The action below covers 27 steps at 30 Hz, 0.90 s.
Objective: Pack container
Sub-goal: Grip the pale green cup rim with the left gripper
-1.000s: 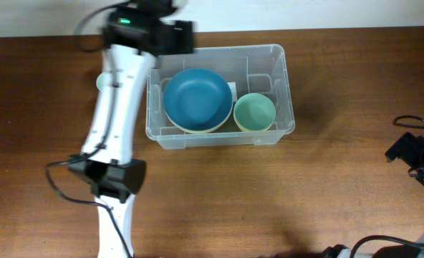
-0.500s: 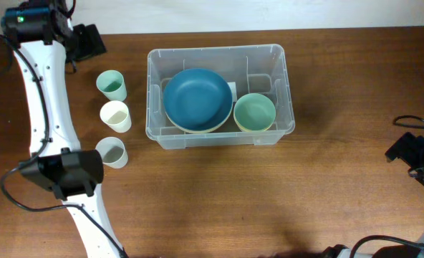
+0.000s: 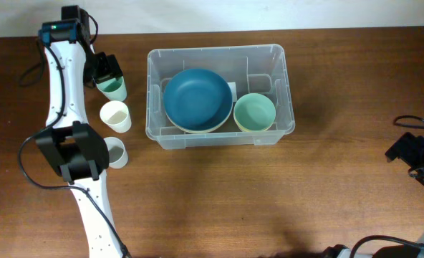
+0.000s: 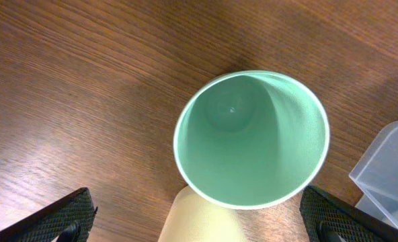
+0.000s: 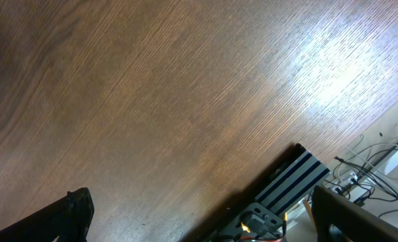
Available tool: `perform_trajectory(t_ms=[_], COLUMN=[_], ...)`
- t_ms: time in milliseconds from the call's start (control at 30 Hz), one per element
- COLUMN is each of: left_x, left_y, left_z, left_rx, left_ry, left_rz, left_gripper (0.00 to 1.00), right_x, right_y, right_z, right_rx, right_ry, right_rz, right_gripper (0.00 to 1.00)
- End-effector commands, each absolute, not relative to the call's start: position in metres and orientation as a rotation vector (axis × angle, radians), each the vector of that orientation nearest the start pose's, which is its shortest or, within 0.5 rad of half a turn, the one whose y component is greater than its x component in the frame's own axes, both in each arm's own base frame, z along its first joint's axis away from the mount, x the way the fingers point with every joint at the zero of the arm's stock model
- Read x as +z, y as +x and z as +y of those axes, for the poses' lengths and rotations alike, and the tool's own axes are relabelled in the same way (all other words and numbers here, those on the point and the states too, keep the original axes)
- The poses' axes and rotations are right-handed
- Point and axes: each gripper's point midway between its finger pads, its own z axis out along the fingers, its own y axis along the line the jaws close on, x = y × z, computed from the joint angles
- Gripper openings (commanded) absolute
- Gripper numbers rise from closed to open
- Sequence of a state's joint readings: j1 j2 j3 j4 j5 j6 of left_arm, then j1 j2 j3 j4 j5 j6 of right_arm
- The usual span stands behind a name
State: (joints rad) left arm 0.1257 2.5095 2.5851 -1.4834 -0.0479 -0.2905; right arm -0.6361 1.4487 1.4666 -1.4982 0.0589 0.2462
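Cups left of container, bowls inside

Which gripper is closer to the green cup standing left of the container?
Left. The left gripper is above the green cup, jaws open; the right gripper is far away at the table's right edge.

You see the container at 12 o'clock on the bench: clear plastic, rounded corners, upright and open, long side running left to right. Inside, a blue bowl lies at 9 o'clock and a green bowl at 4 o'clock.
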Motion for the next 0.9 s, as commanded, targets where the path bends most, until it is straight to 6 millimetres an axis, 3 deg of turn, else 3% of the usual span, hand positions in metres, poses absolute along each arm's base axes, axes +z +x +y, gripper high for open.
perform_trajectory(t_ms=[0, 267, 500, 533, 600, 633, 733, 867], left_x=[0.091, 0.062, 0.055, 0.056, 0.056, 0.056, 0.056, 0.057], left_y=[0.507, 0.504, 0.507, 0.509, 0.51, 0.511, 0.512, 0.516], left_z=[0.071, 0.076, 0.077, 0.077, 0.078, 0.079, 0.082, 0.091], left_rx=[0.023, 0.02, 0.02, 0.019, 0.018, 0.018, 0.018, 0.015], left_ry=[-0.686, -0.745, -0.745, -0.745, -0.745, -0.748, -0.754, -0.769], left_rz=[2.928, 2.975, 2.972, 2.965, 2.957, 2.954, 2.948, 2.918], left_gripper=[1.0, 0.99, 0.99, 0.92, 0.56, 0.43, 0.24, 0.13], right_x=[0.194, 0.194, 0.194, 0.194, 0.194, 0.194, 0.194, 0.194], right_y=[0.197, 0.197, 0.197, 0.197, 0.197, 0.197, 0.197, 0.197], right_z=[-0.16, -0.16, -0.16, -0.16, -0.16, -0.16, -0.16, -0.16], right_rx=[-0.111, -0.111, -0.111, -0.111, -0.111, -0.111, -0.111, -0.111], right_ry=[1.318, 1.319, 1.318, 1.318, 1.319, 1.318, 1.318, 1.318], right_rz=[2.771, 2.771, 2.771, 2.771, 2.771, 2.771, 2.771, 2.771], right_gripper=[0.99, 0.99, 0.99, 0.99, 0.99, 0.99, 0.99, 0.99])
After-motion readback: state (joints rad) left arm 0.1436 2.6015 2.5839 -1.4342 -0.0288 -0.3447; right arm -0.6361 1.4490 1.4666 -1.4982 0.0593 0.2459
